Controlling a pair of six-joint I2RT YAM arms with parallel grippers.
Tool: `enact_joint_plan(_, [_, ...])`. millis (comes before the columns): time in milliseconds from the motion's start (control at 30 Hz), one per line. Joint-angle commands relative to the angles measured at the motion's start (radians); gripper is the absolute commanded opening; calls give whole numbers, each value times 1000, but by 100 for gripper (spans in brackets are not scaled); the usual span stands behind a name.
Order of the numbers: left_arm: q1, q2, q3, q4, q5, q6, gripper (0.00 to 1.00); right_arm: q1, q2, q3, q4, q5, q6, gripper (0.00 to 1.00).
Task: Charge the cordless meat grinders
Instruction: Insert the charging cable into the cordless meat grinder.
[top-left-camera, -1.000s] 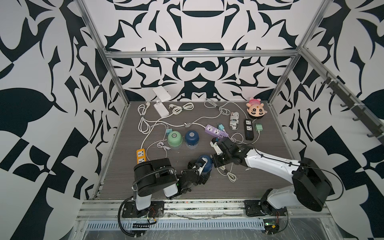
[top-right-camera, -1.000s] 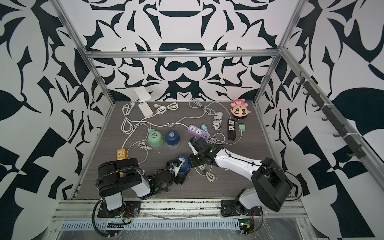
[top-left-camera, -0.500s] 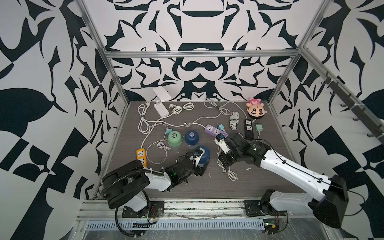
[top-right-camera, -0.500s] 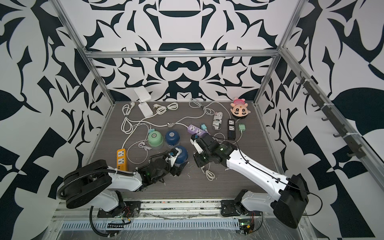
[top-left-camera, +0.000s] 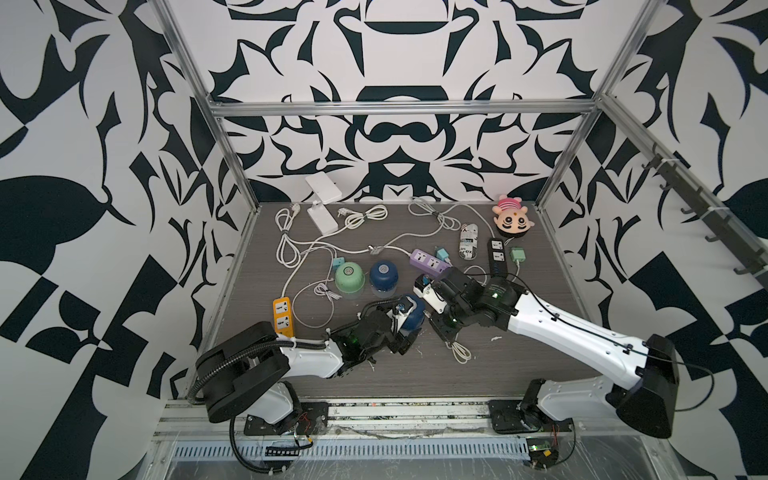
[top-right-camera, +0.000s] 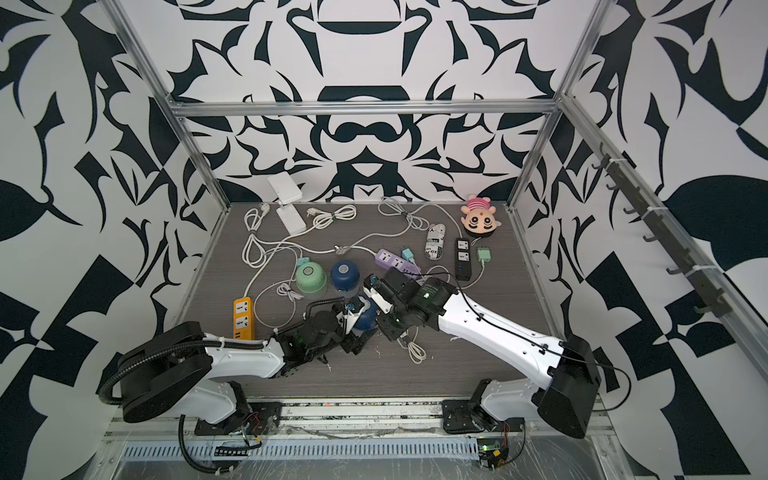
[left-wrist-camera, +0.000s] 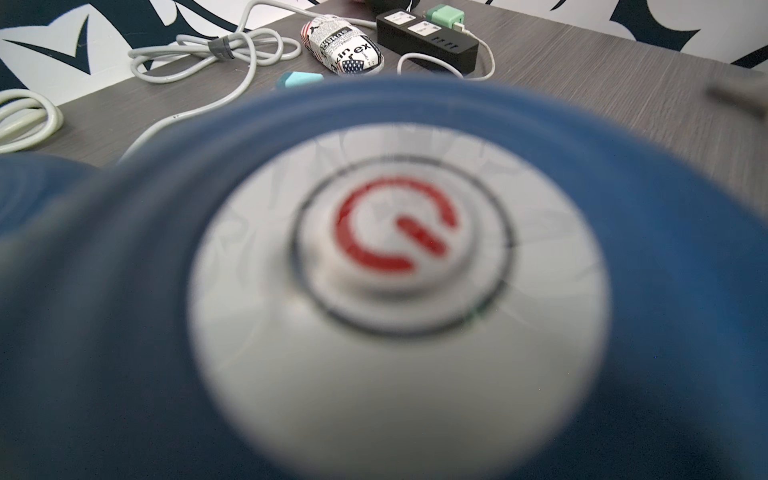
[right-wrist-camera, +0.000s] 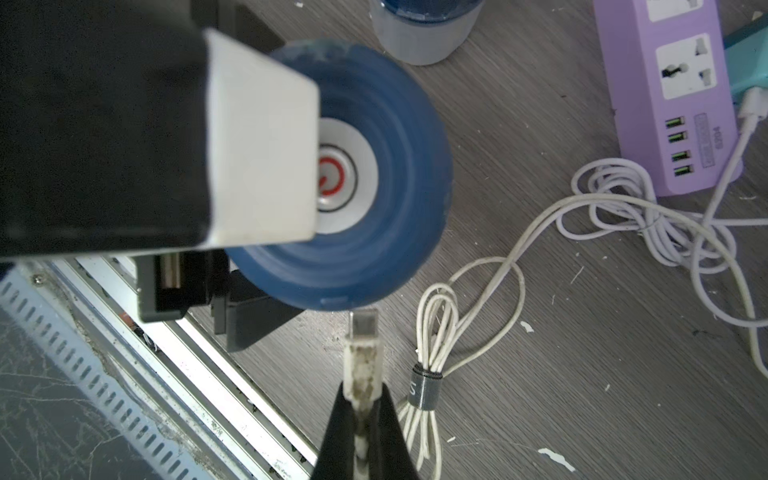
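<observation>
A navy grinder lies tilted on its side near the table's front, and my left gripper is shut on it. Its white top button fills the left wrist view, where the fingers are hidden. My right gripper is shut on a white cable plug. The plug's metal tip sits just off the blue rim of that grinder. A mint green grinder and a second navy grinder stand upright behind, also seen in a top view as mint grinder and navy grinder.
A purple power strip lies just beyond the right wrist. An orange strip is at the front left and a black strip at the right. A pink plush sits at the back right. White cables sprawl across the table, with a tied bundle beside the plug.
Both arms have stretched out higher over the table. The left gripper kept the navy grinder and shifted it slightly. The right gripper brought the plug close to the grinder's rim.
</observation>
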Motion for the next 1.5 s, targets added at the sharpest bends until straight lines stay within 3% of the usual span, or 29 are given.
enact_joint_plan(0, [4,-27,20,42,9,5,58,12,4,51,-17,19,-17,0])
enact_joint_plan(1467, [6,-18,24,45,-11,-12,57,32,22,46,-39,-13,-22,0])
